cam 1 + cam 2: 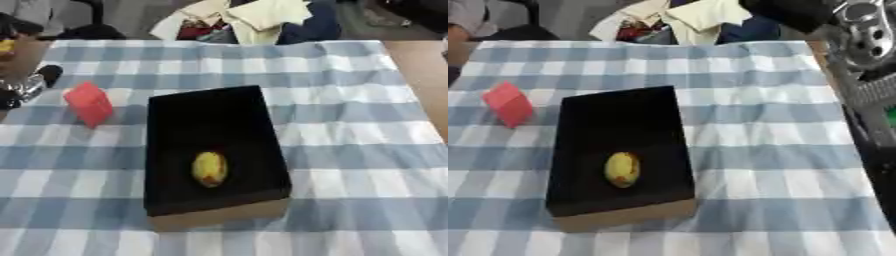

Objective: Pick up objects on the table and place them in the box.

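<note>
An open box [166,112] with a black inside and brown cardboard sides stands in the middle of the blue and white checked tablecloth. A yellow oval fruit [210,168] with reddish spots lies inside it, toward the near end. Left of the box, a red block [88,103] stands on the cloth, apart from the box. My left hand [31,82] shows as a black and silver shape at the left edge, beyond the red block and not touching it. My right arm [868,60] shows along the right edge of the right eye view, with its hand at the top edge, away from the box.
The table's brown right edge [424,65] lies bare beside the cloth. Clothes and bags [254,20] are heaped beyond the far edge. Something small and yellow [5,46] sits at the far left edge. Open cloth lies right of the box.
</note>
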Robot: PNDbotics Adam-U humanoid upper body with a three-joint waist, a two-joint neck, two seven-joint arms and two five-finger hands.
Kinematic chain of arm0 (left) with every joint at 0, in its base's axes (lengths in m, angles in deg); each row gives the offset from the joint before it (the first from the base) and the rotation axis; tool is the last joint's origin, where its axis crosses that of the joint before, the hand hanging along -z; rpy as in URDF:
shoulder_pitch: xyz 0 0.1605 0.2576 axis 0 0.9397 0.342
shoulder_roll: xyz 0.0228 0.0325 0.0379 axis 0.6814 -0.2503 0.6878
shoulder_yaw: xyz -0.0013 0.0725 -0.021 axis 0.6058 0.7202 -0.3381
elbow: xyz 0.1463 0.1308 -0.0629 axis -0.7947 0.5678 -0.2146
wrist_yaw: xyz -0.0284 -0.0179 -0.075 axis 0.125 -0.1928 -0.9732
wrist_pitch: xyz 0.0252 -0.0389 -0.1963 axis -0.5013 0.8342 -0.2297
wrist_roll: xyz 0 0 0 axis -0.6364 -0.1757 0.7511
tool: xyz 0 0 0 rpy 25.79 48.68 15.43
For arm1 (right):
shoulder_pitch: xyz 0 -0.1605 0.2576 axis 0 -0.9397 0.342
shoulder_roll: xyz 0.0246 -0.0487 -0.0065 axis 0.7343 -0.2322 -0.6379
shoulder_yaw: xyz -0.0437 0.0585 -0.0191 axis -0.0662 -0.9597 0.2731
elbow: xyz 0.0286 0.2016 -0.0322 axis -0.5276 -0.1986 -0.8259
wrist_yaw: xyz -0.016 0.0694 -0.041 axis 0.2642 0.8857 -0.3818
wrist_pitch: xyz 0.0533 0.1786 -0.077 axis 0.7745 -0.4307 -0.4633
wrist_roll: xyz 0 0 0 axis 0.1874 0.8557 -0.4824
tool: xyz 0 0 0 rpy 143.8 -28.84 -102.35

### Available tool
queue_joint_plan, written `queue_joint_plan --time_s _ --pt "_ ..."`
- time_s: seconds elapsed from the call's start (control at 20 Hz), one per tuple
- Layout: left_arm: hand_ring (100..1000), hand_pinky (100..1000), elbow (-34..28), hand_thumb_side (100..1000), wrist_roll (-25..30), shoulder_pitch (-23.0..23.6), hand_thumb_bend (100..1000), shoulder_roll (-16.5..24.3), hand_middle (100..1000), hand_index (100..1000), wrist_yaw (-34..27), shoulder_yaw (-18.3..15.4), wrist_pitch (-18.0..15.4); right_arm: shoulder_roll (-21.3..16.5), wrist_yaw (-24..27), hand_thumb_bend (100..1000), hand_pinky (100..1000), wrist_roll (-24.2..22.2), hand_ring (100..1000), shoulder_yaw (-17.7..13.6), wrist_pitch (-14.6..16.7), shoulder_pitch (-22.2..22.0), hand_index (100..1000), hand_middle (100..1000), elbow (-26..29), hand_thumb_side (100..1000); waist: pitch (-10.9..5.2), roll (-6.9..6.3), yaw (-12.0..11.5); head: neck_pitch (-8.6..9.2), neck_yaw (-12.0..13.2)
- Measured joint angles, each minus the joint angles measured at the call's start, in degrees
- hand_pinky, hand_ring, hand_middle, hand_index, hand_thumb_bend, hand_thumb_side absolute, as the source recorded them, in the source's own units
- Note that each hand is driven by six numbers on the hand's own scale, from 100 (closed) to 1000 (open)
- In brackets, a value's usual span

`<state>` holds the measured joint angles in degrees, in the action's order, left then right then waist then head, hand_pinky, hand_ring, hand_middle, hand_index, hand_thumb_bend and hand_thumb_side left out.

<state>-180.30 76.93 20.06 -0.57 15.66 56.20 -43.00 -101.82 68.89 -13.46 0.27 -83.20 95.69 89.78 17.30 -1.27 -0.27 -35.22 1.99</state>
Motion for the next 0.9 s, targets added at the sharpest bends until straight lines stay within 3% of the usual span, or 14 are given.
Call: queue_joint_plan --time_s 0.4,0.65,0.9 --pt "892 833 6.0 1000 10.2 -5.5 603 0.3 868 1000 -1.7 3.3 2.8 0.0 -0.2 100 847 -0.2 817 0.0 -0.2 -0.3 810 741 0.3 794 0.02 -0.04 0.3 0.01 0.3" --pt "914 862 10.5 1000 12.5 -8.4 699 0.3 897 1000 0.6 4.9 4.2 0.0 -0.4 100 847 -0.2 816 -0.1 -0.2 -0.5 811 740 0.4 798 0.02 -0.17 0.6 0.03 0.4" --pt "926 877 15.6 1000 12.9 -10.9 714 -0.6 907 1000 4.2 6.4 5.1 0.1 -0.4 100 847 -0.3 816 -0.3 -0.3 -0.9 810 739 0.5 803 0.07 -0.32 0.7 0.05 0.5"
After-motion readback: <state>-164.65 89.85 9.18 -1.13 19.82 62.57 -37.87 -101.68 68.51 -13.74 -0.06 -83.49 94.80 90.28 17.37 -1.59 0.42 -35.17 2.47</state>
